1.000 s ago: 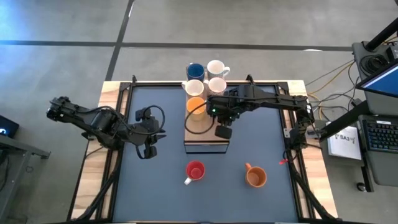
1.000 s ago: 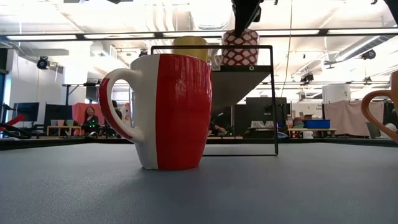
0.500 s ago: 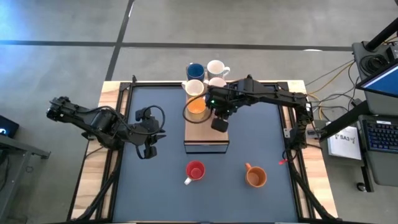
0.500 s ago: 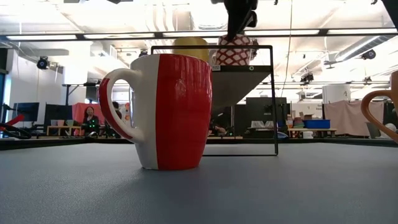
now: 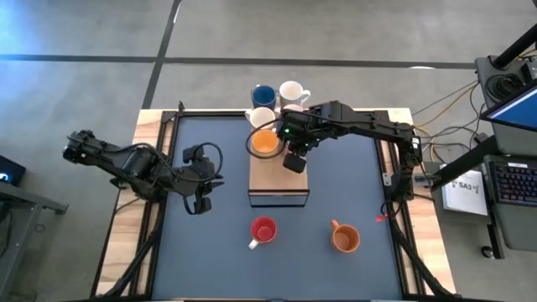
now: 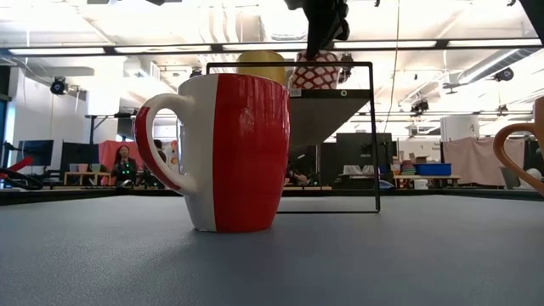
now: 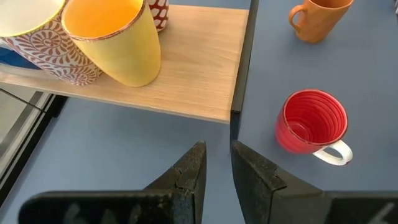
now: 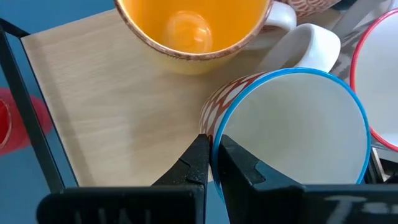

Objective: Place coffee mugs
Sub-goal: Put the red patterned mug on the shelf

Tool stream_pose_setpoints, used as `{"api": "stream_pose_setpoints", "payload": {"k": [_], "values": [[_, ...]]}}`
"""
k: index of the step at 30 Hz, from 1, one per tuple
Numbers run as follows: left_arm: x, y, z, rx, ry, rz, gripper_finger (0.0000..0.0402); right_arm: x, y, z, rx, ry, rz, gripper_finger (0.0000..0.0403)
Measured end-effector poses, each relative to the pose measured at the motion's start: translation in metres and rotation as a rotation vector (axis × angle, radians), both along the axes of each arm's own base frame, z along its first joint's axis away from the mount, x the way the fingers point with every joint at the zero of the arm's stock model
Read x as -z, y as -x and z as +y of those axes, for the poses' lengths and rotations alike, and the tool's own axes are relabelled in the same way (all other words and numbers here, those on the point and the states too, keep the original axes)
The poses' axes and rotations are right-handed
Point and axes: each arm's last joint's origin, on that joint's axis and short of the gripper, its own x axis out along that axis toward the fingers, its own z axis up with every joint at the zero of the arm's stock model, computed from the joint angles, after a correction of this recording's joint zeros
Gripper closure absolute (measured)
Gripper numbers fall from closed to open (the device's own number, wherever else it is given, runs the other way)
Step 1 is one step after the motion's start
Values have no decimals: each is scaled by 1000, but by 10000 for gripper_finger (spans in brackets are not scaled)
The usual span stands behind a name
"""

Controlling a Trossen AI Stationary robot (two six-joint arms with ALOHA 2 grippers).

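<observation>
My right gripper (image 5: 294,159) is over the light-wood board (image 5: 277,183), shut on a red-and-white patterned mug with a blue rim (image 8: 292,124), which stands beside the yellow-orange mug (image 5: 266,143). Blue (image 5: 263,95) and white mugs (image 5: 291,91) cluster at the board's far end. The red mug (image 5: 263,229) and the brown-orange mug (image 5: 345,239) stand upright on the dark mat near the near edge. My left gripper (image 5: 200,201) hovers over the mat left of the board, fingers slightly open and holding nothing. My right gripper pinches the patterned mug's rim (image 8: 214,138) on the side away from its handle, one finger inside the mug and one outside. The fingers come from above, pointing down. The mug stays upright (image 6: 316,72) at the board's top; whether its base rests there, I cannot tell.
A black wire frame (image 6: 376,136) carries the board above the mat. The handle of the held mug is white. Bare mat lies right of the board and between the two near mugs. Cables and a desk sit beyond the table's right edge.
My right gripper has carried the patterned mug along the board toward the far edge and a little left, closer to the yellow-orange mug. The mug tipped briefly on the way and now stands upright.
</observation>
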Motion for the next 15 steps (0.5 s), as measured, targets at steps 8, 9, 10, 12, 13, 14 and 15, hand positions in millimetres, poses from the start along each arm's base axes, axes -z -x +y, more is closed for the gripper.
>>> {"api": "stream_pose_setpoints", "payload": {"k": [8, 9, 10, 12, 13, 14, 15], "values": [[2, 0, 0, 0, -3, 9, 345, 0, 0, 0, 1, 0, 0, 385], [2, 0, 0, 0, -4, 10, 345, 0, 0, 0, 0, 0, 0, 385], [2, 0, 0, 0, -4, 10, 345, 0, 0, 0, -5, 2, 1, 385], [2, 0, 0, 0, -4, 10, 345, 1, 0, 0, -11, 4, 3, 385], [2, 0, 0, 0, -4, 10, 345, 1, 0, 0, -12, 4, 4, 385], [2, 0, 0, 0, -4, 10, 345, 1, 0, 0, -12, 3, 5, 385], [2, 0, 0, 0, -4, 10, 345, 2, 0, 0, -13, 3, 6, 383]]}}
